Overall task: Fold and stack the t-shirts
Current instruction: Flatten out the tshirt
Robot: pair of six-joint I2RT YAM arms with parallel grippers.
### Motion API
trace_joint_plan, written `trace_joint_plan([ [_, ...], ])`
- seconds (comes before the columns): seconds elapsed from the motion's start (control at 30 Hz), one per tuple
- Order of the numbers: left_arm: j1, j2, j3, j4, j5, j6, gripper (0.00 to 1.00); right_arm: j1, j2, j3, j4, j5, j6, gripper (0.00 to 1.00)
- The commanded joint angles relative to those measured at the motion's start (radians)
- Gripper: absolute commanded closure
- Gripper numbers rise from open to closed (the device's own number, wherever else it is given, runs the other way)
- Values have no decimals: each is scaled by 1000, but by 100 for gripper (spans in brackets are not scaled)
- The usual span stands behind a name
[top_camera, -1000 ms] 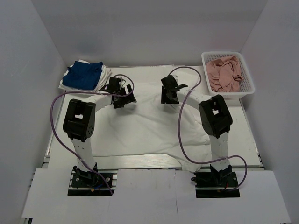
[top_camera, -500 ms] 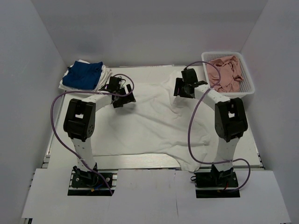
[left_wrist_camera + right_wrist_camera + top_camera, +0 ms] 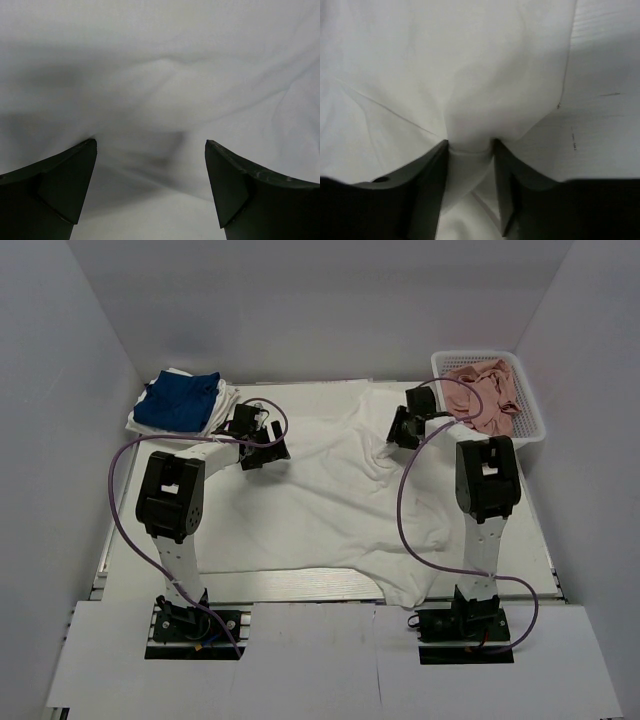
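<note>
A large white t-shirt (image 3: 320,500) lies spread over the table, rumpled toward the back right. My right gripper (image 3: 403,428) (image 3: 470,142) is closing on a bunched fold of that shirt (image 3: 485,60), with cloth between both fingers near the shirt's far right part. My left gripper (image 3: 262,445) (image 3: 150,145) is wide open just over the shirt's (image 3: 160,75) far left part, with nothing between its fingers. At the back left corner a folded royal-blue t-shirt (image 3: 178,400) rests on a folded white one (image 3: 228,400).
A white plastic basket (image 3: 535,420) holding crumpled pink cloth (image 3: 482,398) stands at the back right, close to my right gripper. Bare table (image 3: 530,525) shows to the right of the shirt. White walls close in the left, right and back sides.
My right gripper has moved right and back toward the basket, dragging the white shirt's far part with it and bunching it. The left arm has stayed still and open.
</note>
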Motion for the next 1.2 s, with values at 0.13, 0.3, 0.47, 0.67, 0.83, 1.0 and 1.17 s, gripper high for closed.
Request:
trace_joint_plan([
  [0.13,14,60,-21,-62,-64,28,0,-17,49,64,95,35,-76,100],
  [0.3,14,60,-21,-62,-77,28,0,-3,-23,141,78,230,-175,100],
  [0.47,14,60,-21,-51,-86,37,0,23,-41,225,76,353,-301,100],
  [0.67,14,80,-11,-64,-104,37,0,26,215,541,-124,470,-372,98],
  [0.83,14,80,-1,-74,-114,37,0,37,183,610,-186,470,-378,48],
  [1.0,14,71,-1,-64,-114,37,0,43,-84,197,23,176,-339,15],
  [1.17,14,51,-1,-42,-94,37,0,29,-279,-78,124,85,-208,10],
])
